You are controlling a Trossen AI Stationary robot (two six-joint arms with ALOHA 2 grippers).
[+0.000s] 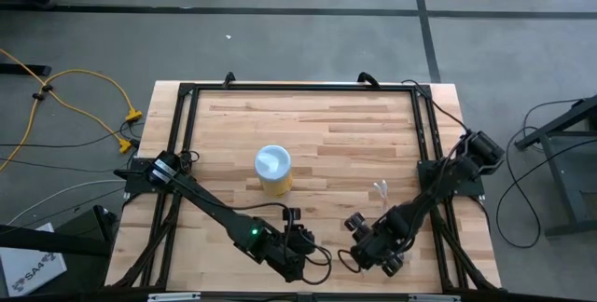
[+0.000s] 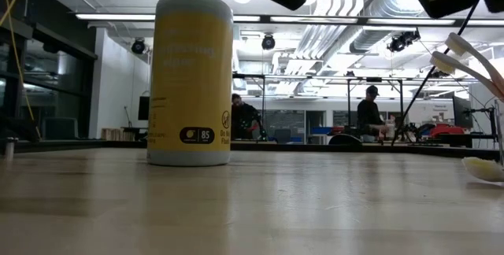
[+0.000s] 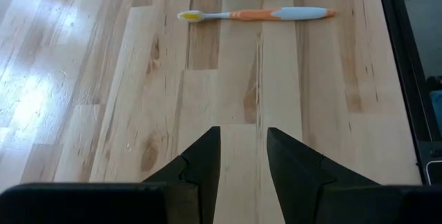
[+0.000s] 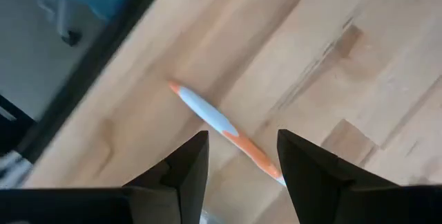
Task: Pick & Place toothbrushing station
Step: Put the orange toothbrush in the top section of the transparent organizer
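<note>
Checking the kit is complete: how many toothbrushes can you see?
3: an orange toothbrush flat on the table, two pale toothbrushes upright at the low view's right edge. Others may be hidden.

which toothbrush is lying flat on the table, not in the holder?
The orange-and-blue toothbrush, flat on the wood between the right gripper fingers' line of sight. The white ones stand tilted near the right gripper.

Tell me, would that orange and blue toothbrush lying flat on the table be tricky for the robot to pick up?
Probably somewhat. The toothbrush lies flat on the wooden table, thin and low, so fingers may struggle to get under it. It looks light and stiff, likely to slide if nudged. The open right gripper hovers above it.
</note>
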